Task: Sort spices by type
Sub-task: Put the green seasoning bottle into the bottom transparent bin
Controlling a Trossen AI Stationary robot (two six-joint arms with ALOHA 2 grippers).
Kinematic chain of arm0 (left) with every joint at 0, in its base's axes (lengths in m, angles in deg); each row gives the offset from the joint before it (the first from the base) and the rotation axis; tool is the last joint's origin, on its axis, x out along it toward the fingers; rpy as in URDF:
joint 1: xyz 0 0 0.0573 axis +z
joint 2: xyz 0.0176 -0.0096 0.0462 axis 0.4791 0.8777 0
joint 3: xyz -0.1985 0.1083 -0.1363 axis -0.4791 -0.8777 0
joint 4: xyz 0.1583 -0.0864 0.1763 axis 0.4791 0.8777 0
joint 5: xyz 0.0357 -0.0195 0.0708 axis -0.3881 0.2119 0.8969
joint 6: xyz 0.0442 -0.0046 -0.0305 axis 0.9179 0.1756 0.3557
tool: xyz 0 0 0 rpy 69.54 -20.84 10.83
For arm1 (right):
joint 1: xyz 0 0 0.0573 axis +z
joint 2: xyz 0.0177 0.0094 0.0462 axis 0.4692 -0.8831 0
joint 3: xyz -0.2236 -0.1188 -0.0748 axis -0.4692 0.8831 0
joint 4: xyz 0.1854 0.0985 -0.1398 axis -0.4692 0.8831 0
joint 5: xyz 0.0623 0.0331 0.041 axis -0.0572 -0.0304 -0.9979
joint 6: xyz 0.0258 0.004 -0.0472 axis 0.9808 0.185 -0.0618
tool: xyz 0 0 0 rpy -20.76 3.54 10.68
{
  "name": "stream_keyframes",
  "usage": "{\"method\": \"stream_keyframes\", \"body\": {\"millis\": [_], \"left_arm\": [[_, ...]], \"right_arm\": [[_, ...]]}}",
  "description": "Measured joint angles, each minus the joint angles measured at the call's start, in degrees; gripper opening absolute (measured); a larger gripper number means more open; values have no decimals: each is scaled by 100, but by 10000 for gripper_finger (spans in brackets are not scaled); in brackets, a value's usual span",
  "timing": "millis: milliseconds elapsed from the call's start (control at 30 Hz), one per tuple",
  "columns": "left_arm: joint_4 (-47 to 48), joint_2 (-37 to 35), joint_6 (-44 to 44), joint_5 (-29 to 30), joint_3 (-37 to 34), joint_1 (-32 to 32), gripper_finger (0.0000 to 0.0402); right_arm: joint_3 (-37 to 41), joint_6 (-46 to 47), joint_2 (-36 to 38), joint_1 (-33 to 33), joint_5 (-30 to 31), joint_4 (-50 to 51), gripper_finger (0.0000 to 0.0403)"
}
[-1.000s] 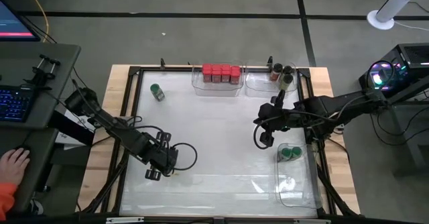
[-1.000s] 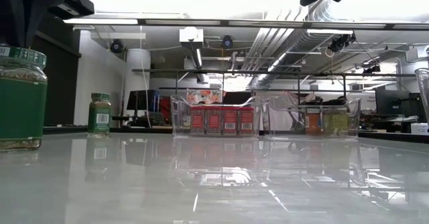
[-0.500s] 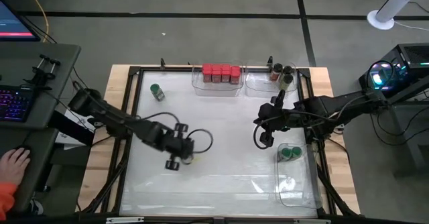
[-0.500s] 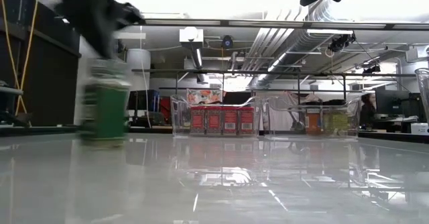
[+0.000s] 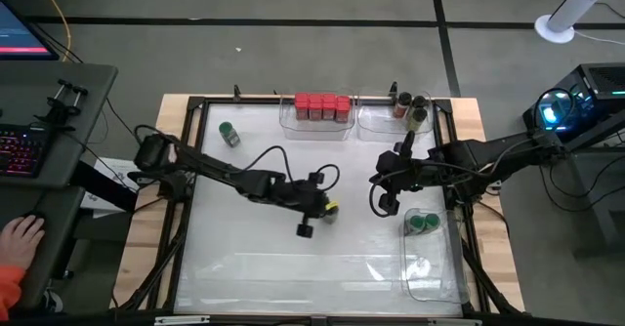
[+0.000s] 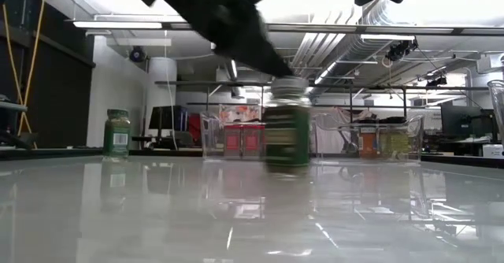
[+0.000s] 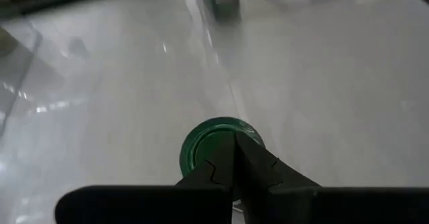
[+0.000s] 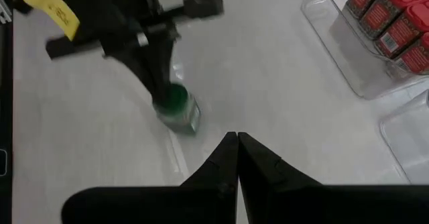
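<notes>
My left gripper [image 5: 325, 210] is over the middle of the table, shut and empty, against a green-capped spice jar [image 6: 287, 135], which also shows in the right wrist view [image 8: 177, 107]. My right gripper [image 5: 385, 205] hangs shut and empty, right of centre, beside the right-hand bin. Another green-capped jar [image 5: 229, 134] stands on its base at the far left. Red-capped jars [image 5: 321, 106] stand in a clear bin at the far edge. Dark-capped jars [image 5: 411, 108] stand in the bin beside it. Green-capped jars [image 5: 422, 224] stand in the right-hand bin. My left gripper pushes the jar at its green cap [image 7: 206, 145], the fingers [image 7: 249, 165] coming from above and slanting down. They cover part of the cap. The jar is below them, slightly tilted; whether its base touches the table I cannot tell.
Clear bins line the far edge [image 5: 314, 129] and the right side [image 5: 430, 267]. A dark frame runs round the table [image 5: 186, 184]. A person's hand [image 5: 20, 236] rests at a desk to the left of the table.
My left gripper has gone from the near left of the table toward its right edge and a little farther back, to the middle, pushing the green-capped jar along. The jar stays roughly upright under the fingers.
</notes>
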Motion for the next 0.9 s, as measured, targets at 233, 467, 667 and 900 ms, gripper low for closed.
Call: {"method": "stream_keyframes", "body": {"millis": [233, 467, 667, 900], "left_arm": [[74, 479, 212, -7, 747, 216, 0], [2230, -563, 237, -38, 1287, 482, 0], [2404, -2167, -418, 139, 249, 739, 0], [2124, -4008, -1948, 965, -1321, 813, 0]], "right_arm": [[0, 0, 0, 0, 310, -37, 0], [0, 164, 0, -134, 340, -286, 6], [0, 171, -252, -436, -455, -1099, 111], [0, -36, -1216, -470, -1539, -1643, 310]]}}
